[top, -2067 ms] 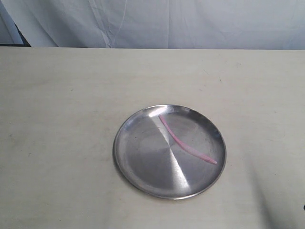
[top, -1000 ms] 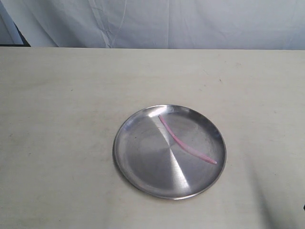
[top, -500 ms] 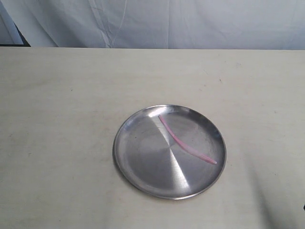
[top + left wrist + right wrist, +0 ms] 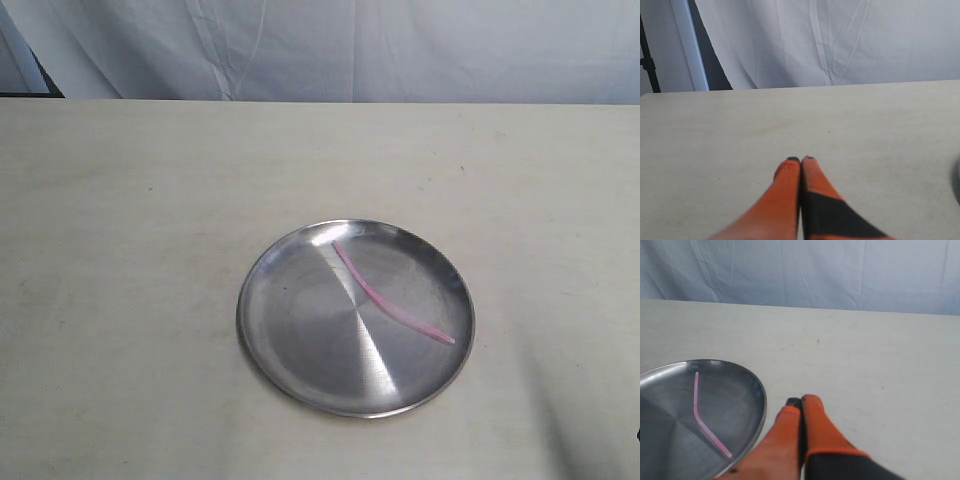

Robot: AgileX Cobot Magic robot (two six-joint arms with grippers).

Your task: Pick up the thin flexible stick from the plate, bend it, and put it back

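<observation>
The thin pink stick (image 4: 389, 296) lies gently bent on the round silver plate (image 4: 290, 330) in the middle of the table; nothing touches it. The right wrist view shows the same stick (image 4: 702, 420) on the plate (image 4: 750, 385), with my right gripper (image 4: 801, 400) shut and empty just off the plate's rim. My left gripper (image 4: 800, 159) is shut on nothing, over bare table away from the plate. Neither gripper shows in the exterior view.
The pale wooden table (image 4: 120, 250) stretches on all sides of the plate. A white cloth backdrop (image 4: 400, 50) hangs behind the far edge. A dark stand (image 4: 647, 60) is off the table's far corner in the left wrist view.
</observation>
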